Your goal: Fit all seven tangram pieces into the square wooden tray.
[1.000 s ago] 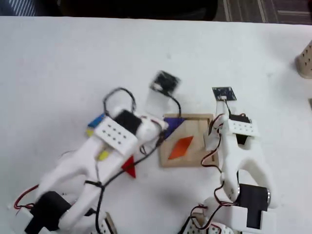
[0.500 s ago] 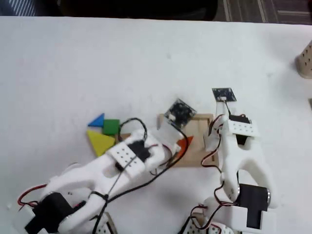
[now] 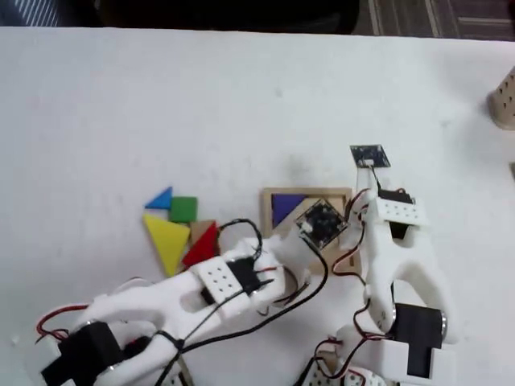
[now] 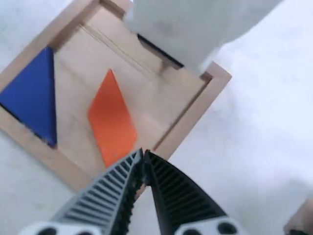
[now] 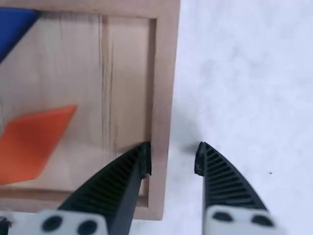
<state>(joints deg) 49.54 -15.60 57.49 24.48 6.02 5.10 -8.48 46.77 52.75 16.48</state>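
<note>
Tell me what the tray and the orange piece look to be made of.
The tray: bare pale wood, matte; dark grain streaks run along its floor. The orange piece: flat, even matte colour, likely painted wood, though plastic cannot be ruled out.

tool (image 4: 143, 155) closed over tray (image 4: 193, 110) rim | orange piece (image 4: 111, 120), blue triangle (image 4: 34, 95) inside

I seem to be driving a robotics lab or maker's bench. A plain white table (image 3: 121, 96) carries two white 3D-printed arms, the left arm (image 3: 161, 297) and the right arm (image 3: 394, 265), with loose red and black wires (image 3: 346, 257) and a bare camera circuit board (image 3: 369, 154) left exposed. Striped flooring (image 3: 434, 16) shows beyond the table's far edge.
</note>
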